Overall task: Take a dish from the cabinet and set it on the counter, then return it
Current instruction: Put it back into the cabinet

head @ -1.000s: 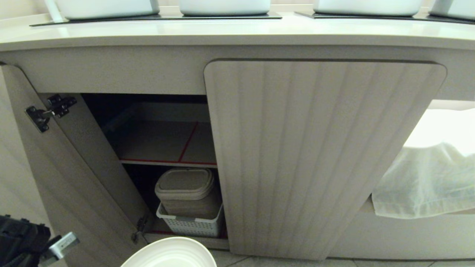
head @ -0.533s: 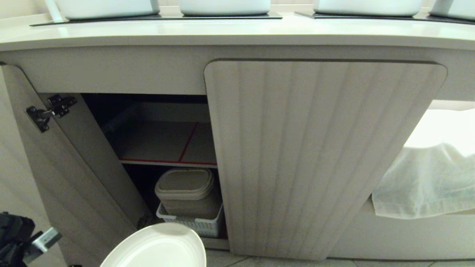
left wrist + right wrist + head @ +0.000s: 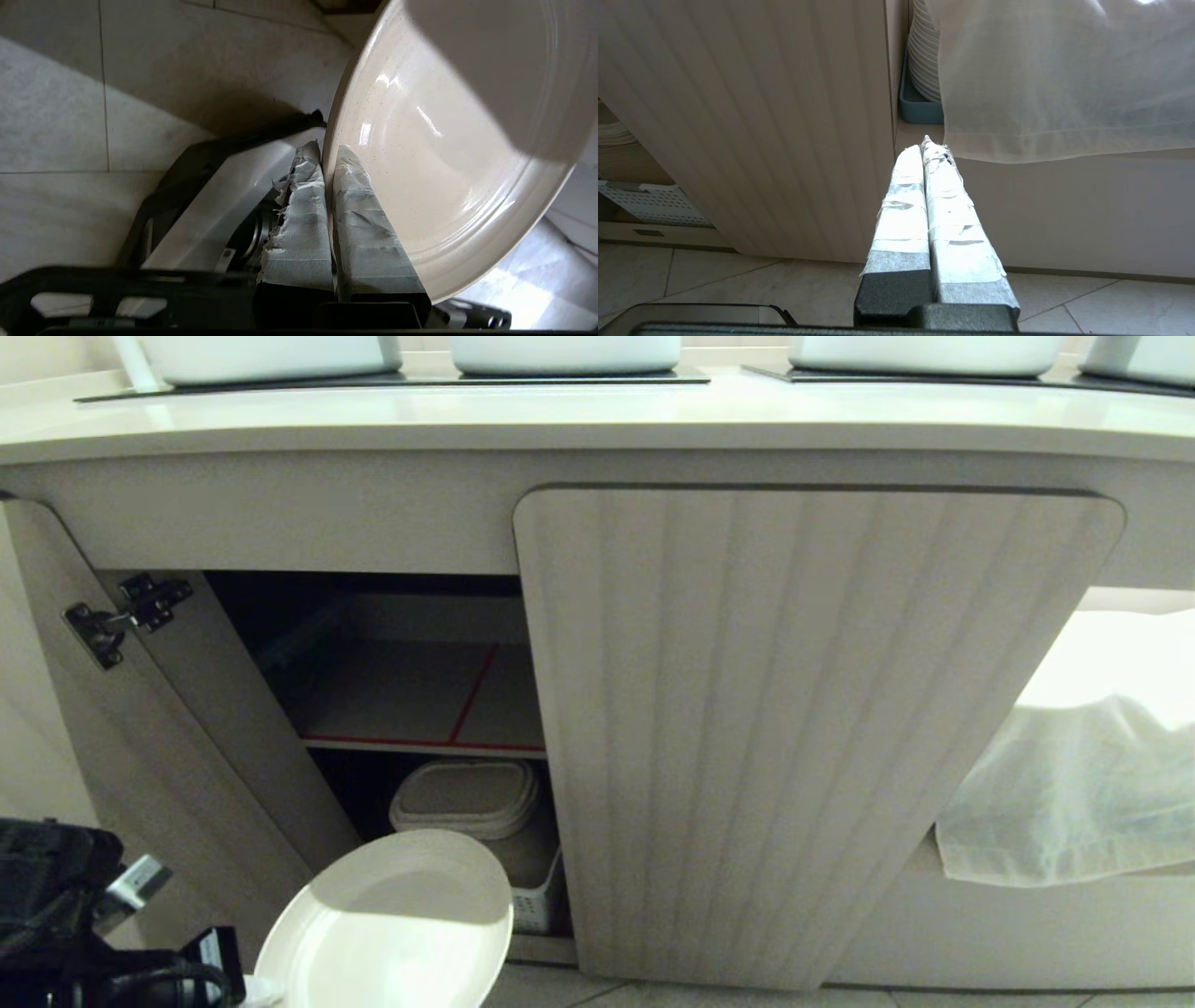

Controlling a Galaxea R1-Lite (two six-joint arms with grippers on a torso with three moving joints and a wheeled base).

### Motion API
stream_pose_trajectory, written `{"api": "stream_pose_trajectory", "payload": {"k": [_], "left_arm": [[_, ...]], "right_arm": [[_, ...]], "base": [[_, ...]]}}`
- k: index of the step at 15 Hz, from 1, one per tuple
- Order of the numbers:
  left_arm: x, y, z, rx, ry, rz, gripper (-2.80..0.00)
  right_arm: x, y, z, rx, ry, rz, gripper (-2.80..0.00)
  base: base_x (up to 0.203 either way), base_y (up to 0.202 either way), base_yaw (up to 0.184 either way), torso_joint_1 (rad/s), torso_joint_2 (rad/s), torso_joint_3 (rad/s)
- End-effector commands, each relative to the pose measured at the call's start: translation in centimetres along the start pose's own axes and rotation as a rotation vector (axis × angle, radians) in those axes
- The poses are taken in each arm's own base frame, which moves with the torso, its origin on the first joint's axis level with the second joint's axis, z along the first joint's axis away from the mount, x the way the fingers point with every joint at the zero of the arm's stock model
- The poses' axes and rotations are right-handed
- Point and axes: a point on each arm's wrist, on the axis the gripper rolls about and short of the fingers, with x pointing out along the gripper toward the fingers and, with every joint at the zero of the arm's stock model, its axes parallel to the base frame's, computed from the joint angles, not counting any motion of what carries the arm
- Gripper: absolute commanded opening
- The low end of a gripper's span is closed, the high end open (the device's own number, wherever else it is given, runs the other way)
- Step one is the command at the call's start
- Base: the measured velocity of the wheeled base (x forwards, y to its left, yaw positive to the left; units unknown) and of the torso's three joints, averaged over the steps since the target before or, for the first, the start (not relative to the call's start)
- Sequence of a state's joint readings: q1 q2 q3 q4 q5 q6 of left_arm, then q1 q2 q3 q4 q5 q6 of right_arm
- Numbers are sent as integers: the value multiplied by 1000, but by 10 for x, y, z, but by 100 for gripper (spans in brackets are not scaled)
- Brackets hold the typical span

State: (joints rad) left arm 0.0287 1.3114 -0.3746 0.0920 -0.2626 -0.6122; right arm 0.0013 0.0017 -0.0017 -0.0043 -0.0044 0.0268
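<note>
The cream dish (image 3: 392, 924) hangs tilted low in front of the open cabinet (image 3: 420, 744), apart from the red-edged shelf and below it. My left gripper (image 3: 250, 991) holds it from the lower left. In the left wrist view the taped fingers (image 3: 299, 219) are shut on the rim of the dish (image 3: 444, 154), one on each face, with the gripper (image 3: 329, 156) above the tiled floor. The counter (image 3: 597, 415) runs across the top. My right gripper (image 3: 924, 147) is parked, shut on nothing, facing the shut fluted door (image 3: 761, 116).
The left door (image 3: 140, 756) stands swung open. Under the shelf a lidded beige box (image 3: 467, 798) sits in a white basket (image 3: 537, 905). A white cloth (image 3: 1074, 793) hangs at the right, with stacked plates (image 3: 924, 60) beside it. White basins (image 3: 565, 350) stand on the counter.
The dish has risen and swung up toward the cabinet opening, now covering most of the basket. My left arm has come further into view at the lower left.
</note>
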Motion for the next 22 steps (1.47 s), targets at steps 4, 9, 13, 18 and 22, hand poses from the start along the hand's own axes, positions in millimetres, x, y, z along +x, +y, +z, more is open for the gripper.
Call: {"api": "stream_pose_trajectory", "payload": {"k": [4,9,13,18,22], "left_arm": [[37,-12,36,-87,-32,36,-280],[60,-36,81,-92,-86,10,-280],[78,-51,111,-78,-111,-5,-280],[92,-63,134,-70,-133,-18,-280],[97,-65,139,-73,-134,-19,-280]], "right_arm": [[0,0,0,1,0,0,-280],[0,0,0,-1,0,0,-280],[0,0,0,0,0,0,-280],[0,0,0,0,0,0,-280],[0,0,0,1,0,0,-280]], "base": [[0,0,0,0,0,0],[0,0,0,0,0,0],[0,0,0,0,0,0],[0,0,0,0,0,0],[0,0,0,0,0,0]]}}
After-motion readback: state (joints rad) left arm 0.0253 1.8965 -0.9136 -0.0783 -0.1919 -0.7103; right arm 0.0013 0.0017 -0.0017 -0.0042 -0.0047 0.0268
